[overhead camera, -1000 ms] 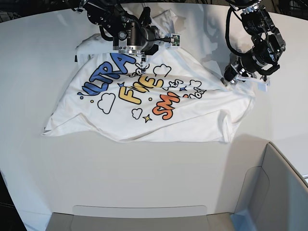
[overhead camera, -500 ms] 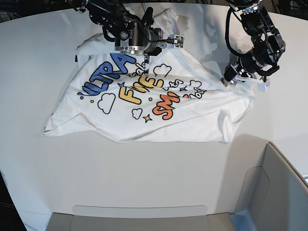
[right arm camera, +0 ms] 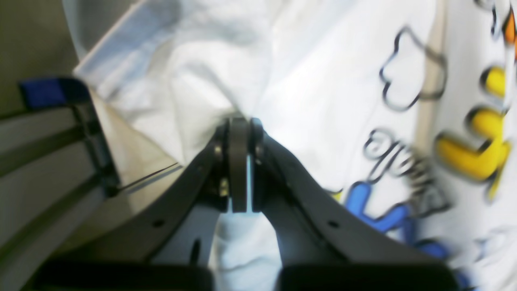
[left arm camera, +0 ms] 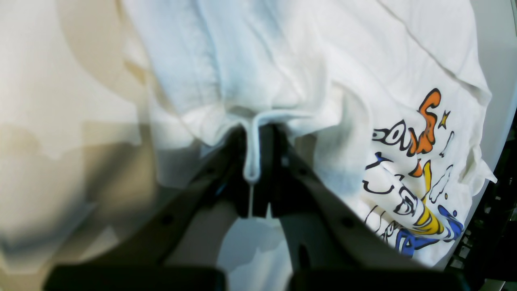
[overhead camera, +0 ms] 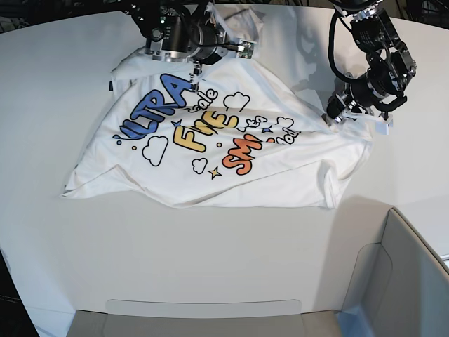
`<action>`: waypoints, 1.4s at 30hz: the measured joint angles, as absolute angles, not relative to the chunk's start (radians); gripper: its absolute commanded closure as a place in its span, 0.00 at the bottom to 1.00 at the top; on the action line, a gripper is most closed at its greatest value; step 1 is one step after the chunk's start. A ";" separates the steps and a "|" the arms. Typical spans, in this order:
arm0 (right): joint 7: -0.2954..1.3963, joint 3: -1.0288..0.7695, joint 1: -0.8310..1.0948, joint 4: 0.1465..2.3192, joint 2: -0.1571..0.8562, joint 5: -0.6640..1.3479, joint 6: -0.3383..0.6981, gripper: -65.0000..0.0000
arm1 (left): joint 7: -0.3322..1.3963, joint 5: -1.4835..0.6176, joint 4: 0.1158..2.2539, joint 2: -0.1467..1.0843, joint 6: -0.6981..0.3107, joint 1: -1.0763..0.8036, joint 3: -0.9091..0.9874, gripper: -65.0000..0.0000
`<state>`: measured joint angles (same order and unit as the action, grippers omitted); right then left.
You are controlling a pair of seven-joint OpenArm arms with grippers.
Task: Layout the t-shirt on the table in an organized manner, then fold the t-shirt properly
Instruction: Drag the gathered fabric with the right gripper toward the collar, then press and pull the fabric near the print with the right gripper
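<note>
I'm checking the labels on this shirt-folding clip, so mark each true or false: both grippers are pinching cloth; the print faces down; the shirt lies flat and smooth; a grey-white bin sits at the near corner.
1. Both the left gripper and the right gripper are pinching the t-shirt: true.
2. The print faces down: false, "ULTRA", "FINE" and "SMOL" face up.
3. The shirt lies flat and smooth: false, it is creased and bunched along its edges.
4. A grey-white bin sits at the near corner: true.

Left end effector (left arm camera: 258,161) clamped shut on cloth; right end effector (right arm camera: 239,161) likewise, both arms low.
</note>
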<state>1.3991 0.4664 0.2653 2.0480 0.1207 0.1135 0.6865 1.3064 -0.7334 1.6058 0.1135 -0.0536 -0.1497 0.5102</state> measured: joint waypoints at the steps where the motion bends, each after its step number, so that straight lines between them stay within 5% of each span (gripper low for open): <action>1: 1.402 0.406 0.284 2.048 0.112 0.151 0.686 1.00 | 1.306 -0.733 1.606 0.114 -0.054 -0.150 0.509 1.00; 9: 1.406 0.082 0.355 2.048 0.038 0.293 0.687 1.00 | 1.305 -0.730 1.606 0.114 -0.053 -0.150 0.508 1.00; 20: 1.406 0.069 0.205 2.010 0.016 0.288 0.686 1.00 | 1.305 -0.730 1.606 0.115 -0.053 -0.149 0.508 1.00; 27: 1.400 0.356 0.041 1.931 0.016 0.255 0.686 1.00 | 1.309 -0.729 1.605 0.114 -0.053 -0.139 0.506 1.00; 36: 1.394 0.852 -0.120 1.908 0.020 -0.139 0.686 1.00 | 1.304 -0.771 1.532 0.120 -0.067 -0.123 0.506 1.00; 42: 1.389 1.014 -0.105 1.908 0.037 -0.465 0.686 1.00 | 1.304 -0.785 1.492 0.121 -0.068 -0.095 0.508 1.00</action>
